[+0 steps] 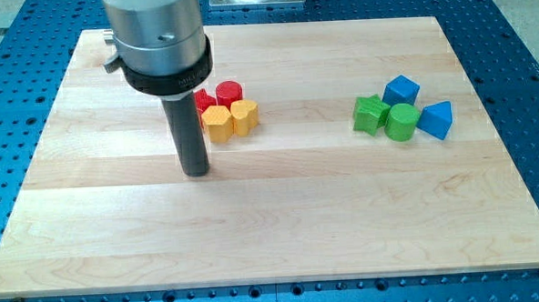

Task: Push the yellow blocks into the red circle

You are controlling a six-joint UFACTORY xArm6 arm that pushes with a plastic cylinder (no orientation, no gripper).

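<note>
Two yellow blocks sit together left of the board's middle: a yellow hexagon-like block point(217, 123) and a second yellow block point(244, 117) to its right, touching. Behind them stand a red cylinder point(229, 93) and another red block point(203, 100), partly hidden by the rod. All four are bunched together. My tip point(196, 171) rests on the board just below and left of the yellow hexagon-like block, a short gap away from it.
On the view's right is a second cluster: a green star-like block point(370, 114), a green cylinder point(401, 122), a blue cube-like block point(401, 90) and a blue triangular block point(437, 119). The wooden board point(282, 223) lies on a blue perforated table.
</note>
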